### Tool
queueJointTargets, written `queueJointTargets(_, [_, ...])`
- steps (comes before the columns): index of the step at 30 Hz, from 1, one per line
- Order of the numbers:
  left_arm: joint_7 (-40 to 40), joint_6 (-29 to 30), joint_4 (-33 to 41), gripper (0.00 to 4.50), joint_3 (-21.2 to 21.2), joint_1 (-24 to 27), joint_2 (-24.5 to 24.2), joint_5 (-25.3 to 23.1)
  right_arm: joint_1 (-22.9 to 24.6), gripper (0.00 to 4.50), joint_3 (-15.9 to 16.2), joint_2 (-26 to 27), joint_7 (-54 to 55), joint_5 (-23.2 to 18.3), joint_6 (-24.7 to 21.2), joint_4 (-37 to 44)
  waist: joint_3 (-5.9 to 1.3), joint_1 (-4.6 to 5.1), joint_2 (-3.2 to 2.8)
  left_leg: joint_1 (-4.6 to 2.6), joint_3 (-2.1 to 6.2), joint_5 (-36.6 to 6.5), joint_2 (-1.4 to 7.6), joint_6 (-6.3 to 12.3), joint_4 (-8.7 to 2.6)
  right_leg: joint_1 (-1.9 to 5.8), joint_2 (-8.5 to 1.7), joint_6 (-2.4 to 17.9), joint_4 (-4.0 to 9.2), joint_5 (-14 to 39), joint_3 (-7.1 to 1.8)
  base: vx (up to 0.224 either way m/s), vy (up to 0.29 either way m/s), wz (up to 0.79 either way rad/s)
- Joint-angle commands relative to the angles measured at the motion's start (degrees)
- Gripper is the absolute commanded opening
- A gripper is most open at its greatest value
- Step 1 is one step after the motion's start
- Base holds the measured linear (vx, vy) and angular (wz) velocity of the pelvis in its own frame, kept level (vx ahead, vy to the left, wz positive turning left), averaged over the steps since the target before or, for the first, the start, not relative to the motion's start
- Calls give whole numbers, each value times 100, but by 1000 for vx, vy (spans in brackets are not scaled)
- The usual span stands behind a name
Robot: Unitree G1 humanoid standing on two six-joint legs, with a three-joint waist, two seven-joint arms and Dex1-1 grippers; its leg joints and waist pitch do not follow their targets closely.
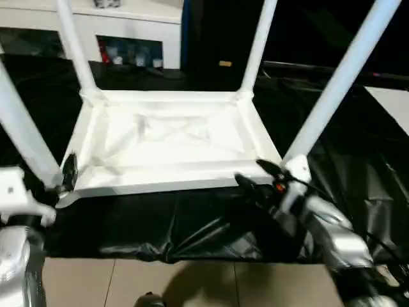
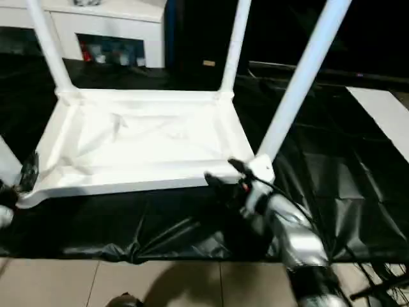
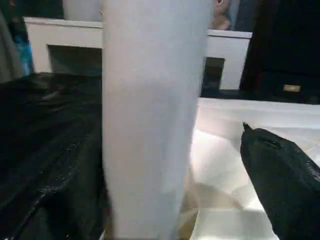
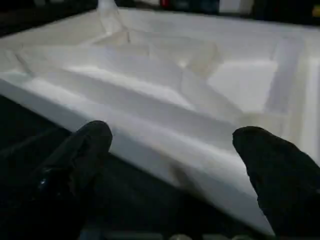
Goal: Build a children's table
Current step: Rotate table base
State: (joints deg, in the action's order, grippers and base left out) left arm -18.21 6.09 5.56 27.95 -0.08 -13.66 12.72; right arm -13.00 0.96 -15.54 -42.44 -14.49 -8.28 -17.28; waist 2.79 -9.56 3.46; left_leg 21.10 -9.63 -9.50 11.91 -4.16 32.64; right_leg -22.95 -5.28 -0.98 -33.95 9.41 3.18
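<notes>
**Inspector:** Right gripper (image 1: 255,171) first. Its two black fingers are spread wide with nothing between them, poised just off the near long edge of the children's table (image 1: 169,137), beside the near right-hand leg (image 1: 339,83). In the wrist view the rim runs across the gap between both fingers, which suggests a placement chosen to steady or shift the top.

**Assistant:** And the left gripper (image 1: 67,174)?

**Inspector:** Also released. One dark finger (image 3: 280,175) stands on one side of the near left-hand leg (image 3: 152,115); whether the leg sits fully between the jaws I cannot tell. It grips nothing.

**Assistant:** Position of the table itself?

**Inspector:** Upside down on black sheeting (image 1: 192,224), ribbed underside facing up, directly ahead of both grippers. All four legs rise from the corner sockets. In my judgement it is inverted so the sockets face upward to accept the legs, and the assembly appears near completion.

**Assistant:** Any markings?

**Inspector:** None legible on table, legs or grippers. A white cabinet (image 1: 137,29) stands beyond; items behind its glass are too blurred to read.
</notes>
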Motion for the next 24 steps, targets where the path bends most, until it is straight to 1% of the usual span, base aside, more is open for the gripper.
queueJointTargets(1, [-230,203,-206,450,-114,-80,-58,171,84,447,86,-130,-20,-8,-401,278,-271,4,-102,-99,65,-2681,78,-226,-491,97,-210,268,539,2770,-165,0,0,0])
queueJointTargets(2, [-373,223,-418,450,-104,-180,-148,265,159,447,89,-149,46,-28,-616,418,-271,23,-140,-99,69,-2730,82,-254,-487,86,-220,312,532,2748,-167,0,0,0])
queueJointTargets(3, [-537,206,-675,450,-100,-287,-270,316,237,447,112,-157,108,-11,-759,546,-269,33,-118,-107,60,-2759,68,-252,-480,75,-211,293,555,2830,-158,0,0,0])
queueJointTargets(4, [-696,179,-926,450,-111,-383,-403,335,328,447,160,-175,169,31,-871,709,-273,30,-138,-151,54,-2802,56,-256,-469,36,-202,266,582,2914,-162,0,0,0])
queueJointTargets(5, [-810,156,-1044,450,-110,-436,-465,369,352,447,191,-174,212,63,-926,766,-270,31,-135,-152,59,-2820,58,-264,-470,34,-202,260,580,2906,-163,0,0,0])
queueJointTargets(6, [-1136,169,-1420,450,-101,-621,-652,463,310,447,266,-145,295,171,-979,747,-266,38,-74,-119,64,-2774,67,-266,-484,65,-219,251,564,2941,-158,0,0,0])
queueJointTargets(7, [-1334,170,-1666,450,-91,-732,-777,541,299,447,313,-126,364,219,-1087,806,-269,25,-139,-148,68,-2783,60,-295,-484,36,-223,256,571,2986,-162,0,0,0])
queueJointTargets(8, [-1544,239,-1870,450,-60,-855,-880,670,240,447,346,-107,469,278,-1252,811,-273,48,-132,-157,69,-2834,61,-329,-485,30,-216,269,571,2962,-162,0,0,0])
queueJointTargets(9, [-1738,357,-2064,450,-44,-976,-970,798,182,447,374,-105,547,313,-1436,837,-272,47,-146,-142,79,-2831,47,-376,-498,53,-216,308,550,2947,-160,0,0,0])
queueJointTargets(10, [-1946,417,-2240,450,-66,-1103,-1065,864,94,447,413,-97,538,328,-1489,806,-278,50,-152,-145,92,-2885,70,-409,-507,53,-226,345,533,2885,-160,0,0,0])
queueJointTargets(11, [-2137,422,-2433,450,-99,-1233,-1147,884,-10,447,438,-73,533,346,-1490,693,-272,60,-129,-140,91,-2942,73,-424,-505,52,-237,392,522,2855,-158,0,0,0])
queueJointTargets(12, [-2329,441,-2678,450,-145,-1363,-1247,893,-101,447,492,-44,580,407,-1538,577,-274,62,-175,-173,82,-2985,74,-451,-502,23,-247,410,534,2887,-170,0,0,0])
queueJointTargets(13, [-2376,444,-2729,450,-157,-1390,-1274,893,-122,447,511,-39,595,430,-1551,555,-272,65,-173,-196,74,-3016,68,-462,-493,-3,-243,423,547,2891,-173,0,0,0])
queueJointTargets(14, [-2707,494,-2957,450,-246,-1530,-1402,922,-237,447,635,-32,628,584,-1559,380,-262,76,-168,-181,85,-3029,64,-479,-501,18,-252,443,546,2913,-168,0,0,0])
queueJointTargets(15, [-3153,651,-3145,450,-384,-1678,-1524,1000,-384,447,674,7,668,655,-1540,74,-277,66,-233,-207,82,-3089,69,-531,-502,5,-256,477,535,2874,-181,0,0,0])
queueJointTargets(16, [-3367,749,-3160,450,-445,-1706,-1562,1062,-451,447,685,24,731,733,-1423,-128,-276,70,-215,-207,81,-3098,72,-539,-499,3,-263,505,533,2850,-183,0,0,0])
queueJointTargets(17, [-3521,785,-3216,450,-483,-1737,-1597,1102,-485,447,694,34,790,785,-1364,-233,-280,66,-244,-206,82,-3118,84,-587,-503,18,-277,605,523,2747,-186,0,0,0])
queueJointTargets(18, [-3636,928,-3191,450,-513,-1753,-1616,1182,-516,447,692,32,831,817,-1344,-317,-275,48,-245,-198,80,-3089,99,-603,-512,27,-279,699,485,2613,-190,0,0,0])
queueJointTargets(19, [-3877,1133,-3133,450,-601,-1776,-1654,1303,-583,447,703,19,863,845,-1349,-442,-270,44,-240,-194,76,-3084,102,-602,-515,31,-272,722,481,2553,-194,0,0,0])
queueJointTargets(20, [-3933,1165,-3127,450,-624,-1783,-1665,1327,-596,447,708,14,871,850,-1351,-459,-279,43,-230,-193,68,-3039,96,-595,-511,38,-270,783,451,2459,-205,0,0,0])
queueJointTargets(21, [-4274,1448,-2993,450,-825,-1772,-1708,1467,-745,447,613,85,939,791,-1256,-666,-282,39,-225,-176,57,-2947,94,-572,-516,55,-267,806,438,2359,-218,0,0,0])
queueJointTargets(22, [-4274,1448,-2993,450,-825,-1772,-1708,1467,-745,447,613,85,939,791,-1256,-666,-285,50,-224,-168,59,-2914,89,-566,-512,59,-269,826,421,2342,-221,0,0,0])
queueJointTargets(23, [-4391,1526,-2940,450,-904,-1758,-1712,1507,-792,447,558,112,946,753,-1225,-739,-288,56,-244,-161,56,-2859,94,-556,-514,73,-271,862,418,2314,-224,0,0,0])
queueJointTargets(24, [-4523,1726,-2753,450,-1034,-1660,-1686,1605,-886,447,538,122,1075,835,-1041,-923,-291,56,-253,-182,43,-2832,108,-579,-508,57,-280,905,418,2241,-231,0,0,0])
